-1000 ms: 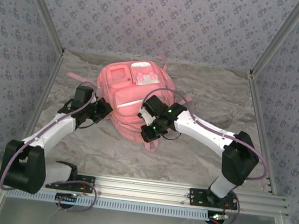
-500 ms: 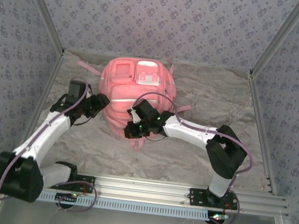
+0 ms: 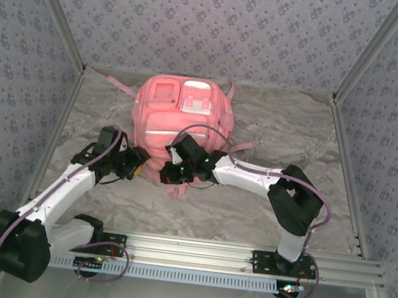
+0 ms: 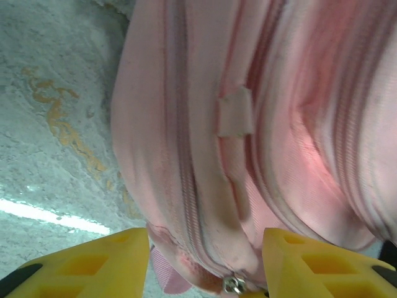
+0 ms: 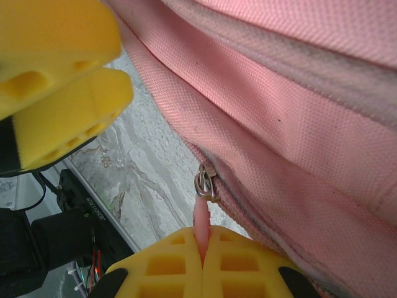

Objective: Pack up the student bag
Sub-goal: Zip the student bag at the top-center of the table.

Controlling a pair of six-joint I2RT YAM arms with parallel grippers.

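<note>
Your right gripper (image 5: 202, 249) is clamped on the pink zip pull (image 5: 201, 218) at the near end of the student bag (image 3: 181, 114); your left gripper (image 4: 205, 264), jaws apart, straddles the bag's edge just beside it. The bag stretches lengthwise toward the far wall (image 3: 214, 27).

Soft pink cloth, matt yellow plastic, one glint of metal.
The student bag (image 3: 181, 118) reads as coarse woven fabric, matt all over. Its zip slider (image 5: 205, 180) shines as bare metal and the zip pull (image 5: 201, 218) looks smooth. The right gripper (image 5: 202, 247) has matt, moulded yellow plastic fingers, and the desk (image 3: 250, 206) shows a dull, stone-veined surface.
</note>
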